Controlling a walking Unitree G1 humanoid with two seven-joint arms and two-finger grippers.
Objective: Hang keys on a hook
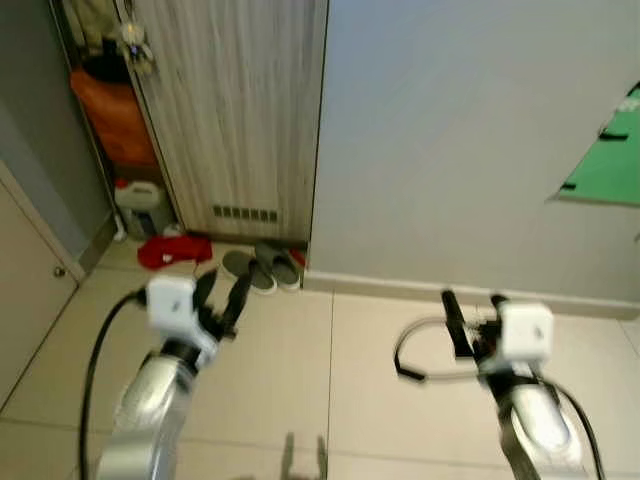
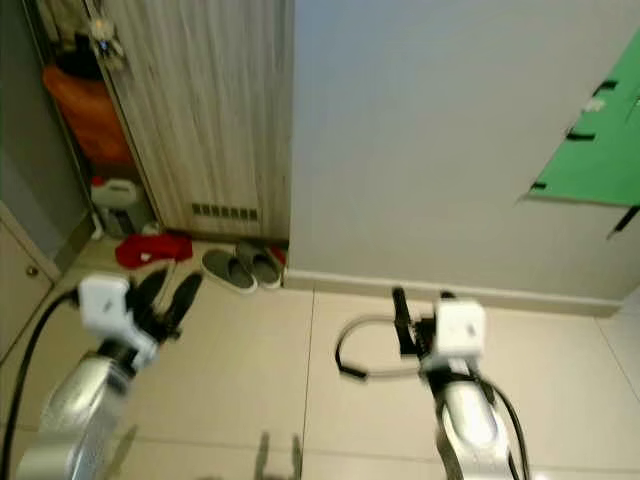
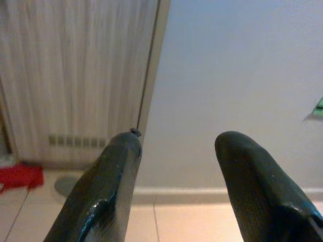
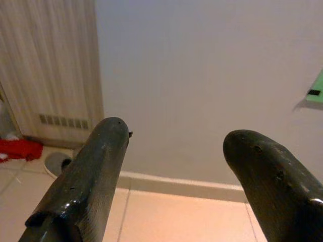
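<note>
- Beige floor tiles (image 1: 350, 360) fill the lower half of the head views; a plain pale wall (image 1: 450, 140) rises behind, with a light baseboard (image 1: 450, 290) along its foot.
- Left gripper (image 1: 222, 293): raised at about 8 o'clock in the left eye view, black fingers spread wide, nothing between them. Left wrist view confirms a wide gap between both fingers (image 3: 108, 191), looking toward the wall and cabinet edge.
- Right gripper (image 1: 470, 312): at about 4 o'clock, fingers wide apart and empty; a black cable (image 1: 405, 355) loops off its left side. Right wrist view shows both fingers (image 4: 91, 181) with a clear gap.
- Wood-grain cabinet door (image 1: 235, 110) stands at 11 o'clock, a small vent grille (image 1: 245, 213) near its lower edge.
- Grey slippers (image 1: 262, 266) lie on the floor at the door's foot; a red cloth (image 1: 172, 250) lies just beside them, toward 9 o'clock.
- Orange bag (image 1: 115, 115) hangs in the open recess at 10 o'clock; a white jug (image 1: 138, 203) sits below it.
- Green sheet (image 1: 610, 165) is on the wall at 2 o'clock.
- Keys and hook: cannot be made out.
</note>
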